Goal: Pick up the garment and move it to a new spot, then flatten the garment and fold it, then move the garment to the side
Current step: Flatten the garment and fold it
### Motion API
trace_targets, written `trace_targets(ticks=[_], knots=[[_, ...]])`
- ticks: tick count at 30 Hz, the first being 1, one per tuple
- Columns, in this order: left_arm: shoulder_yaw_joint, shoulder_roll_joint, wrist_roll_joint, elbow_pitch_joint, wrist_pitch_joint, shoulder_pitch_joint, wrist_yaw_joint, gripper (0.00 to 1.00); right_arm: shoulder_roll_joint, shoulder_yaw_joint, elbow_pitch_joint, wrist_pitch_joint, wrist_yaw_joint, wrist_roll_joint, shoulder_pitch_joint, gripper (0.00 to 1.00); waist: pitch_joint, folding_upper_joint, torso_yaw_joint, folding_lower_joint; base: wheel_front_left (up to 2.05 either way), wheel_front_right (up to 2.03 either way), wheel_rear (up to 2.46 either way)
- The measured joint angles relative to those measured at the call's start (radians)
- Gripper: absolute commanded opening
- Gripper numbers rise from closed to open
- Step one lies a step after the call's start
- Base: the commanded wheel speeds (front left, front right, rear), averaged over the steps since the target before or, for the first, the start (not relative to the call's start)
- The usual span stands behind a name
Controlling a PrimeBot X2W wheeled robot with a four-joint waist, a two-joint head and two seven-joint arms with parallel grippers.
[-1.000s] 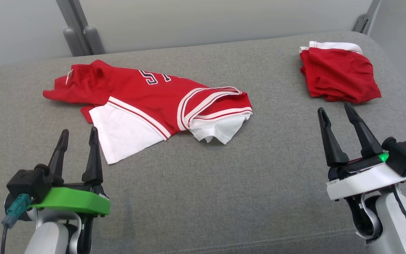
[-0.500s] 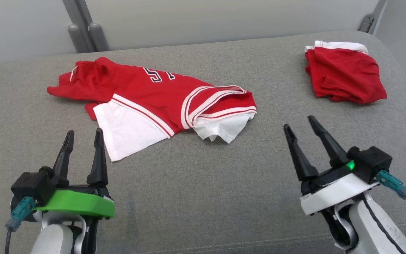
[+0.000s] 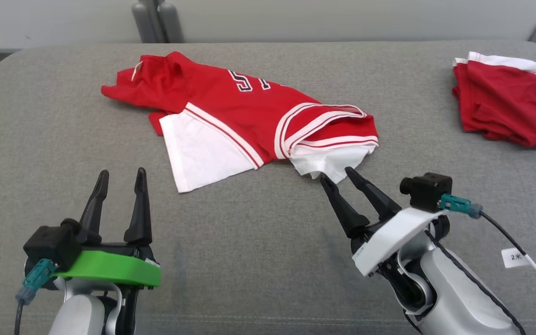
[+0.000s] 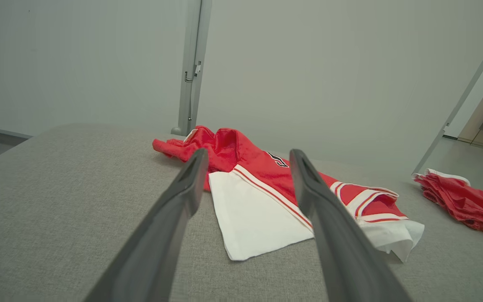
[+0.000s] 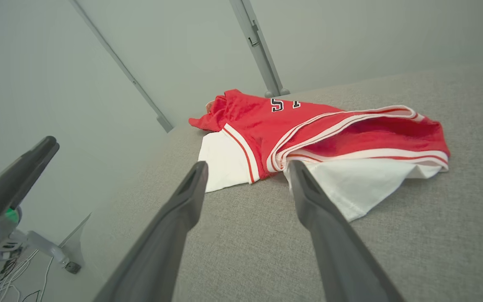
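The garment (image 3: 249, 116) is a red jersey with white panels, white stripes and dark numerals, lying crumpled on the grey cushion (image 3: 258, 260); it also shows in the left wrist view (image 4: 266, 184) and the right wrist view (image 5: 317, 134). My right gripper (image 3: 338, 174) is open, its fingertips just short of the garment's white lower right corner, nothing between them. My left gripper (image 3: 121, 173) is open and empty, hovering near and to the left of the white panel's lower edge. From the right wrist camera, one of the left gripper's fingers (image 5: 19, 176) appears at the left edge.
A second red garment with a white band (image 3: 505, 107) lies bunched at the cushion's far right, also seen from the left wrist (image 4: 459, 201). Grey posts (image 3: 156, 18) and a pale wall stand behind the cushion. Bare cushion stretches in front of the jersey.
My right gripper has swung left and down from the right side to the jersey's white corner. The head camera has turned, shifting the whole scene right. The left gripper has barely moved.
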Motion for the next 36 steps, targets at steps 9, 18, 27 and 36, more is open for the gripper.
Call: trace_targets(ticks=[9,18,27,36], knots=[[-0.011,-0.017,0.000,0.006,0.000,-0.002,-0.015,1.00,0.023,-0.011,0.134,0.179,0.000,0.168,-0.075,1.00,0.034,0.0000,0.096,0.0000,0.00,0.00,0.00],[-0.029,-0.028,0.000,0.021,0.000,-0.003,-0.025,1.00,0.031,-0.092,0.262,0.308,-0.013,0.323,-0.175,1.00,0.068,0.0000,0.198,0.0000,0.00,0.00,0.00],[-0.030,-0.031,-0.001,0.024,0.000,-0.011,-0.033,1.00,0.031,-0.119,0.354,0.368,-0.062,0.389,-0.281,1.00,0.107,0.0000,0.284,0.0000,0.00,0.00,0.00],[-0.025,-0.037,-0.010,0.023,0.000,-0.036,-0.034,1.00,0.030,-0.125,0.440,0.395,-0.125,0.408,-0.356,1.00,0.155,0.0000,0.328,0.0000,0.00,0.00,0.00]])
